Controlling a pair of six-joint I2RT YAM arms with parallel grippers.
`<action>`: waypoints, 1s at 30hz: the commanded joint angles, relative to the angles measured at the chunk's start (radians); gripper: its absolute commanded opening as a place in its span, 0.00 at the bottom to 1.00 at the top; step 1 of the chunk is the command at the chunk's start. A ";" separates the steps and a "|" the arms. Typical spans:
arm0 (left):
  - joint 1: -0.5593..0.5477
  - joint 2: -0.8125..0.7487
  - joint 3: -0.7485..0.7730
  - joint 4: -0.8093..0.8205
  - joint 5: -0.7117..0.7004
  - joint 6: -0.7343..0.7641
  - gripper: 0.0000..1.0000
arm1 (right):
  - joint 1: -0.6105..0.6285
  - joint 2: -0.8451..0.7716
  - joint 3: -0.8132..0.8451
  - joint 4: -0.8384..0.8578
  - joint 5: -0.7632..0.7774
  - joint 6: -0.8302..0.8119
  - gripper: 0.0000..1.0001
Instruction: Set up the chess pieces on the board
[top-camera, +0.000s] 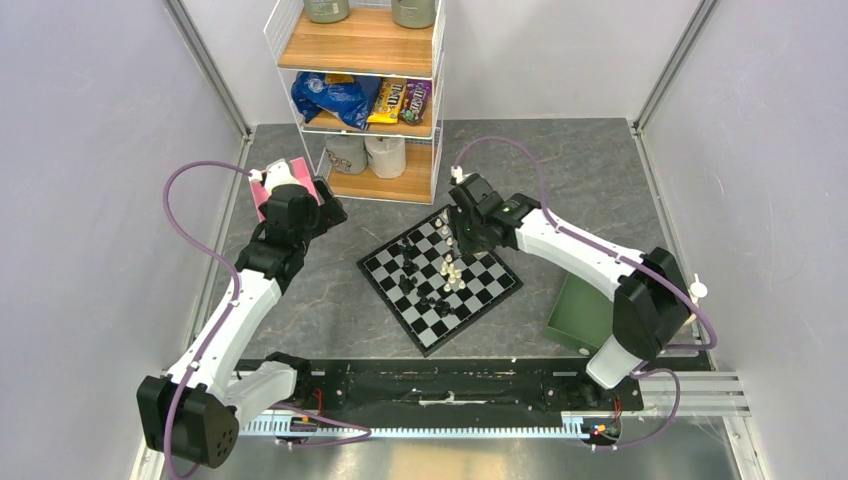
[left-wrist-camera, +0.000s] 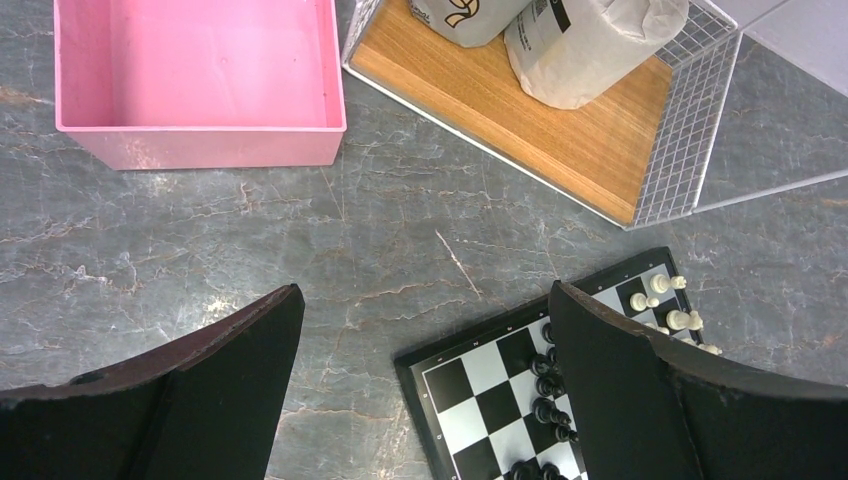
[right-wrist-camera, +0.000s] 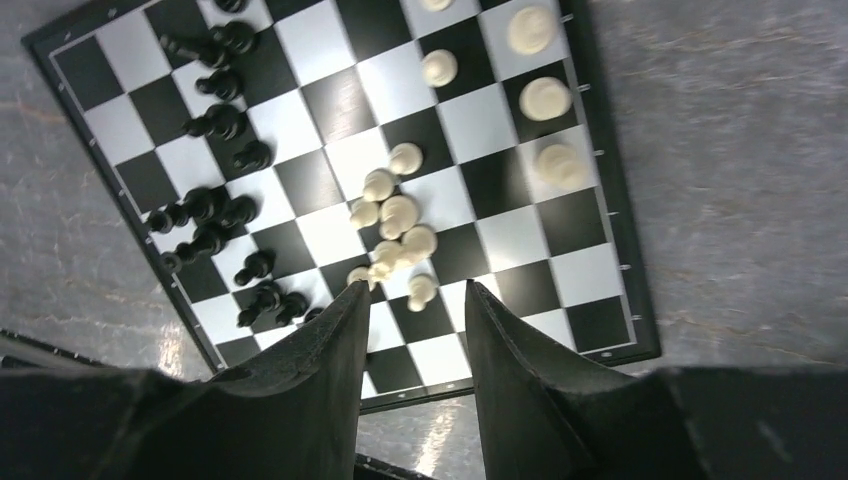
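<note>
The board (top-camera: 425, 335) lies turned like a diamond in the middle of the table. Black chess pieces (top-camera: 410, 262) stand loosely along its left side, and cream ones (top-camera: 452, 272) bunch near the centre. My right gripper (top-camera: 458, 240) hovers above the board. In the right wrist view it (right-wrist-camera: 415, 288) is open with nothing between its fingers, over the cream cluster (right-wrist-camera: 395, 215). More cream pieces (right-wrist-camera: 545, 98) stand along the board's (right-wrist-camera: 590, 270) edge, and black ones (right-wrist-camera: 215, 120) sit opposite. My left gripper (left-wrist-camera: 425, 290) is wide open and empty over bare table beside the board's (left-wrist-camera: 490, 400) corner.
A pink box (left-wrist-camera: 200, 80) sits at the far left of the table, just behind my left gripper (top-camera: 325, 215). A wire shelf (top-camera: 365, 100) with snacks and paper rolls (left-wrist-camera: 590, 50) stands behind the board. A green tray (top-camera: 580, 315) lies at the right, under the right arm.
</note>
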 joint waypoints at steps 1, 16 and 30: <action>0.005 -0.010 0.000 0.032 0.006 0.019 1.00 | 0.038 0.052 -0.011 0.035 -0.038 0.046 0.47; 0.012 -0.007 -0.003 0.030 0.001 0.026 1.00 | 0.061 0.217 0.077 0.051 -0.017 -0.005 0.40; 0.016 0.000 -0.009 0.036 0.007 0.025 1.00 | 0.061 0.240 0.084 0.047 -0.028 -0.016 0.30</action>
